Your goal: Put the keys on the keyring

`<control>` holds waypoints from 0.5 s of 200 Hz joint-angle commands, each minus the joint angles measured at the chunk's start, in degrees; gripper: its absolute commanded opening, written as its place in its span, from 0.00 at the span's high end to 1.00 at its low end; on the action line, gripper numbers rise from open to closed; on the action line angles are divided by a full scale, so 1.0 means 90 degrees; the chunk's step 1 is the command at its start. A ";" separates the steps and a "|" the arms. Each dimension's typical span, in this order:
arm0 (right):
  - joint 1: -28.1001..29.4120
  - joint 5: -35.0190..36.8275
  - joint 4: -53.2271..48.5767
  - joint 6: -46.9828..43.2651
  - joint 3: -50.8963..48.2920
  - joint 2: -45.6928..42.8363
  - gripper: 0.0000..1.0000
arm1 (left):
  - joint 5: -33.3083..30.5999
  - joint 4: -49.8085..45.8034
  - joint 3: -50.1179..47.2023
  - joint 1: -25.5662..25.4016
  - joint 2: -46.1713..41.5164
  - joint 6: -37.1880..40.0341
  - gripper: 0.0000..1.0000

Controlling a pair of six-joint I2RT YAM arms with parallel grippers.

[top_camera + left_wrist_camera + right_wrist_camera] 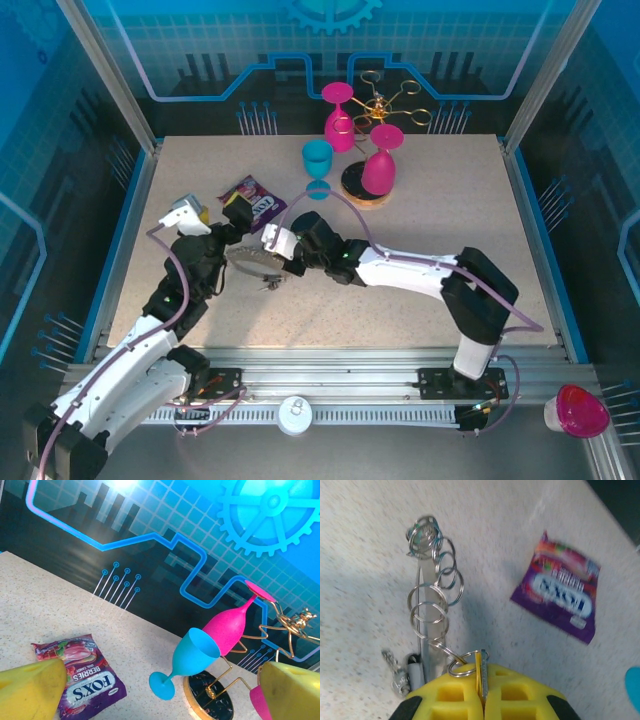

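In the right wrist view my right gripper [483,672] is shut on a key [481,666] with a thin yellow head and a metal blade. From it a chain of small split rings [431,592] runs up across the table. The keyring [426,630] shows edge-on as a thin grey strip beside the chain, with small keys [399,676] at its lower end. Seen from the top, the right gripper [272,243] sits just above the keyring [252,263]. My left gripper [216,214] is just left of it. In the left wrist view the left gripper [161,682] stands wide open, holding nothing.
A purple candy packet [254,200] lies just behind both grippers. A blue goblet [318,166] stands mid-table. Two pink goblets [380,165] hang upside down on a gold wire stand [385,105] with a round dark base, at the back.
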 commanded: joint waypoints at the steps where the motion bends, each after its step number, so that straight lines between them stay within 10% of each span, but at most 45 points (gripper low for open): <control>1: -0.0524 0.0215 0.0196 0.0379 -0.0061 0.0233 1.00 | -0.0156 -0.0269 0.0209 0.0077 -0.0103 -0.0186 0.01; 100: -0.1676 0.3192 -0.0679 -0.2823 -0.1625 -0.0124 0.80 | 0.0004 -0.0964 0.0347 0.0145 0.0356 0.0955 0.01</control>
